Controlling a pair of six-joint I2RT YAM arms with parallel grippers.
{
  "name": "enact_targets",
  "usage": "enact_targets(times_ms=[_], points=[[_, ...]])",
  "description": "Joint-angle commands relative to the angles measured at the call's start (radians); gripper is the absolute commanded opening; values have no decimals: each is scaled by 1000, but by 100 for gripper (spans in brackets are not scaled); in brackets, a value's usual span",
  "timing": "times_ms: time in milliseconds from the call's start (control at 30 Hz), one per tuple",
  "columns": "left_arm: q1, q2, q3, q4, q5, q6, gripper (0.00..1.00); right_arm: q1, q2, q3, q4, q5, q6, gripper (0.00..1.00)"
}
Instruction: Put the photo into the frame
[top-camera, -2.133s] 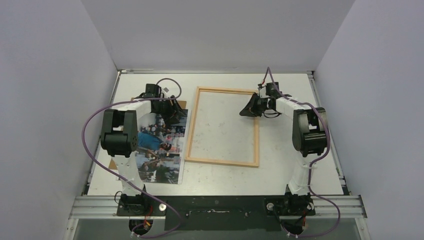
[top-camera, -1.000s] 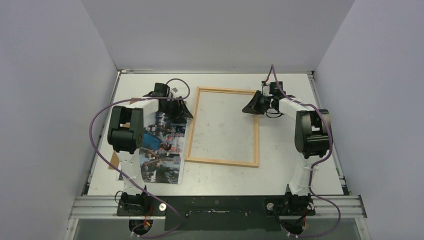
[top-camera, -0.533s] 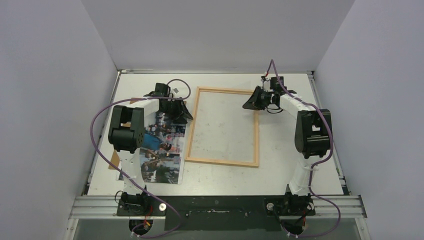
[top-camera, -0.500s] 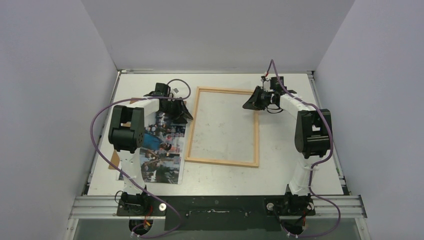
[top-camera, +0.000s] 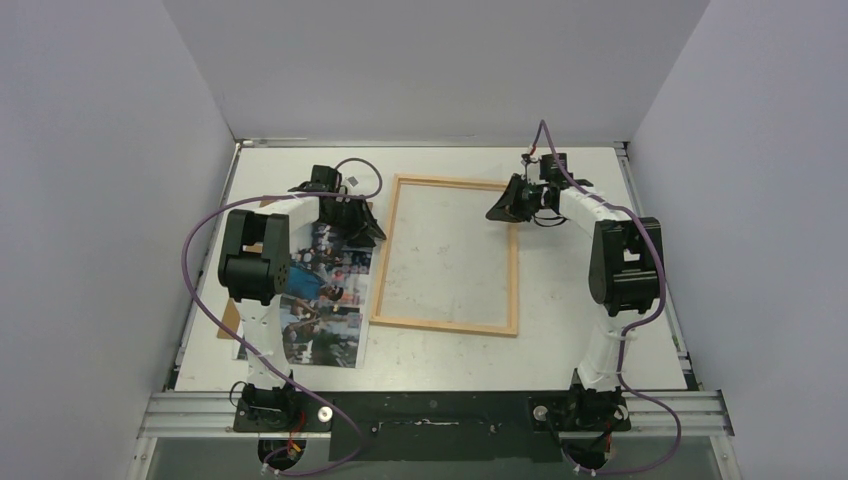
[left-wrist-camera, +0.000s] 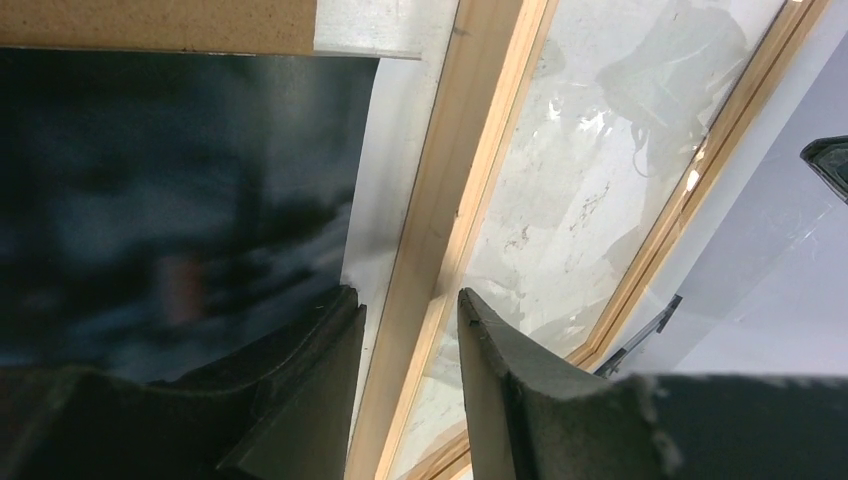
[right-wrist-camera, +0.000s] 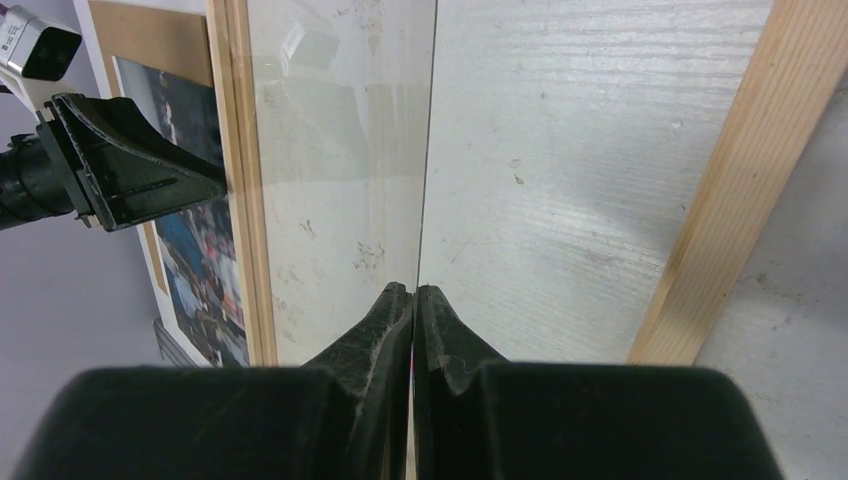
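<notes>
Left fingers (left-wrist-camera: 300, 400) stand parted astride the left rail of the frame (left-wrist-camera: 430, 230), the photo (top-camera: 330, 320) just beside them; right fingers (right-wrist-camera: 380, 330) are pressed together over the frame's interior.

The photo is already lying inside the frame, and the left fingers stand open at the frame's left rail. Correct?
No. The photo lies outside the frame, beside its left rail, as the top external view shows. The left fingers do stand open at that rail.
</notes>
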Motion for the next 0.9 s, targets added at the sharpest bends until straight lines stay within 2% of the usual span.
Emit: enact_targets(times_ms=[0, 67, 200, 867], points=[[-10, 20, 33, -11, -4, 31, 35, -5, 0, 50, -16, 2, -24, 0], [-9, 21, 35, -12, -3, 32, 30, -5, 2, 56, -24, 6, -29, 0], [-11, 25, 38, -14, -1, 34, 28, -5, 4, 64, -32, 9, -31, 0], [-14, 35, 45, -41, -18, 44, 27, -8, 10, 58, -14, 19, -25, 0]])
